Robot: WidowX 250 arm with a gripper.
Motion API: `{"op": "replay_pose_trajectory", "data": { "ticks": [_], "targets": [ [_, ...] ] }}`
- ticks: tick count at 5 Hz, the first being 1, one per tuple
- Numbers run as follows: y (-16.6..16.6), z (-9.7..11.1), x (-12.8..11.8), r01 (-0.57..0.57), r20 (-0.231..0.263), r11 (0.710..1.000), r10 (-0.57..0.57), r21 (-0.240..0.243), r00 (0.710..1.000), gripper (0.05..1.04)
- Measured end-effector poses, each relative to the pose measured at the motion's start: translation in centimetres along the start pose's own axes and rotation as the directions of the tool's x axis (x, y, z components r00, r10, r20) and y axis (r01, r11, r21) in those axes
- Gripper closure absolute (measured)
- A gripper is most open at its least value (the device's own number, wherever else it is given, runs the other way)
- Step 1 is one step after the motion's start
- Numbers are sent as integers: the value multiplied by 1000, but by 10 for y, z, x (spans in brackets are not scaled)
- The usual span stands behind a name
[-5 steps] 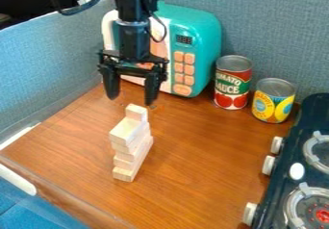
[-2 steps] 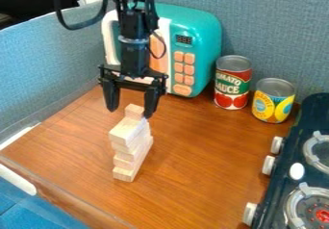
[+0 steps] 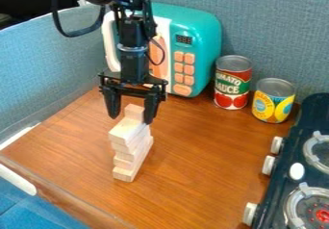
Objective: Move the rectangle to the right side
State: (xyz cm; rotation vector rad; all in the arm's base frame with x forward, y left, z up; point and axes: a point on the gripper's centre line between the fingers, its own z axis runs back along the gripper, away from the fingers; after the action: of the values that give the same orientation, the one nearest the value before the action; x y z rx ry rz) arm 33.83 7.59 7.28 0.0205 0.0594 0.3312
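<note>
At the top of the pale wooden block tower (image 3: 130,148): black two-finger gripper (image 3: 132,119), its fingers spread apart.
Small pale rectangular wooden block (image 3: 134,111): sits on the tower's far end, between the fingertips as seen.
Behind: teal-and-white toy microwave (image 3: 206,35).
Beside it: red-labelled metal can (image 3: 232,83).
Right edge: black toy stove (image 3: 279,189).
</note>
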Motion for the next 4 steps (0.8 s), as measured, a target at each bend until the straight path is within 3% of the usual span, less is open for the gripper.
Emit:
{"op": "replay_pose_trajectory", "data": {
  "ticks": [1,2,4],
  "targets": [
    [-4,-1,-1,22,-3,999,-22,-43,1000,425],
    [3,-1,-2,14,-17,999,-15,-49,1000,497],
    [-2,0,-3,7,-25,997,-9,-76,1000,497]
  ]
}}
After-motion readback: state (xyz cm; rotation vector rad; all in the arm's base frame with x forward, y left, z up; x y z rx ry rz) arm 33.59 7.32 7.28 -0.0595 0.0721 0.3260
